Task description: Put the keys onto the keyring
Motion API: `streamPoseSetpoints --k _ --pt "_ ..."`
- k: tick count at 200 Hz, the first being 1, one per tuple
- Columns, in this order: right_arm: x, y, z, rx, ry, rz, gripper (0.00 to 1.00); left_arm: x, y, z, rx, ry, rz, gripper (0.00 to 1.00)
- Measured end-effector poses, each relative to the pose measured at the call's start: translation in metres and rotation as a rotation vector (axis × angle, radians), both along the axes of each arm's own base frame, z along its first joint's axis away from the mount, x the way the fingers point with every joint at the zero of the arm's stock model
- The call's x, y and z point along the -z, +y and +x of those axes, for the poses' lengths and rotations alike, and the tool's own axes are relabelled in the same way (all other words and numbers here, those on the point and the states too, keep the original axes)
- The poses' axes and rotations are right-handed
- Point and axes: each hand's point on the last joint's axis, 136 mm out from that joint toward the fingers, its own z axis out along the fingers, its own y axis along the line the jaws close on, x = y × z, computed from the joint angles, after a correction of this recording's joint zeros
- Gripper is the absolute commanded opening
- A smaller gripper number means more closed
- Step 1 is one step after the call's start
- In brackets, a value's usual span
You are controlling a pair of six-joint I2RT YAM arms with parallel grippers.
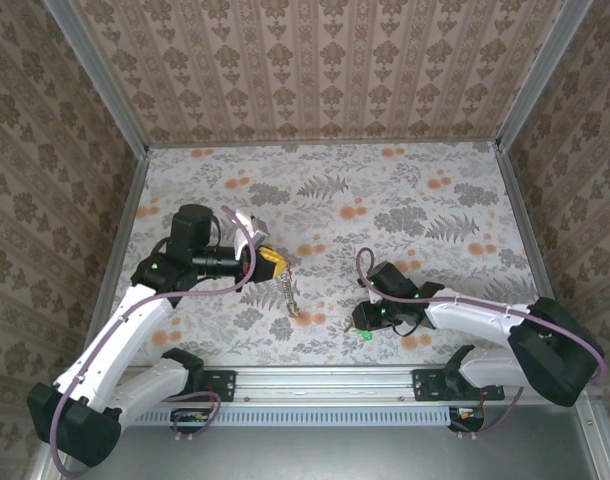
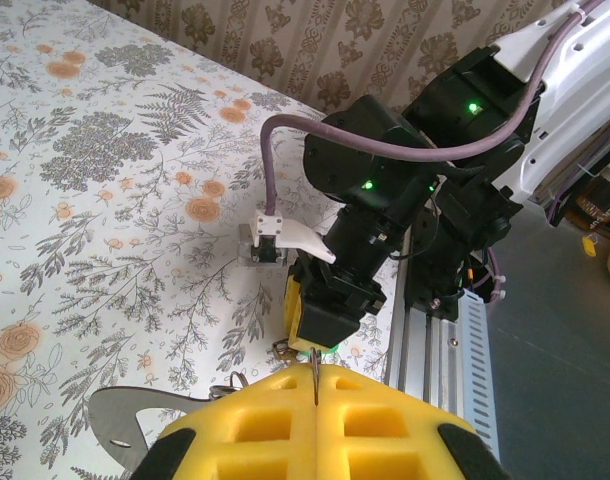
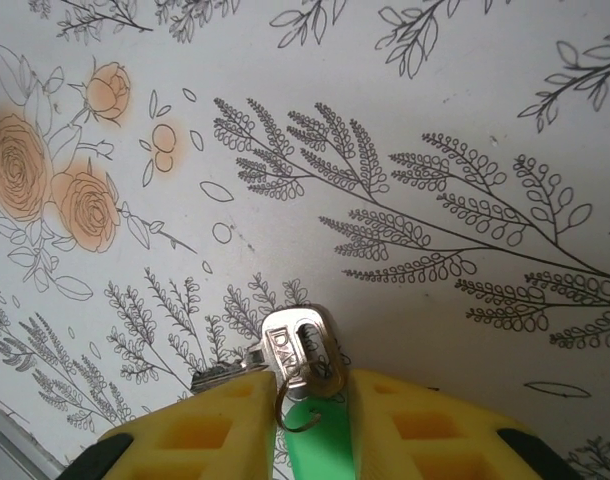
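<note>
The left gripper (image 1: 277, 266) has its yellow fingers pressed together on the top end of the keyring (image 1: 288, 295). The keyring hangs down over the middle of the tabletop (image 1: 405, 200), slightly towards the left edge. The right gripper (image 1: 357, 326) is low near the near edge, right of centre. Its fingers (image 3: 205, 430) straddle the green-headed key (image 3: 303, 352) from both sides, with the silver blade poking out.

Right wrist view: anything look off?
Nothing damaged or spilled. The green-headed key sits askew between the fingers of the right gripper, its metal end poking out past them, with a small wire ring looped through it. Can't tell whether it is clamped.
</note>
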Motion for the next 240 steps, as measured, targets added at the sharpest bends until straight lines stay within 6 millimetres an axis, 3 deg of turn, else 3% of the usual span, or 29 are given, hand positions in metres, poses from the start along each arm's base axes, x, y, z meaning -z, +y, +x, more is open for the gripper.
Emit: streamPoseSetpoints --k 55,108,166,240 --pt "-0.025 0.0 0.002 0.014 -0.099 0.02 0.28 0.0 0.0 0.0 0.0 0.0 0.0 0.0" --pt "-0.012 -0.001 -0.013 -0.051 -0.08 -0.115 0.27 0.0 0.0 0.0 0.0 0.0 0.0 0.0" --pt "-0.014 0.014 -0.009 -0.124 -0.131 -0.312 0.27 0.0 0.0 0.0 0.0 0.0 0.0 0.0" --pt "-0.001 -0.001 -0.011 -0.139 -0.116 -0.465 0.27 0.0 0.0 0.0 0.0 0.0 0.0 0.0"
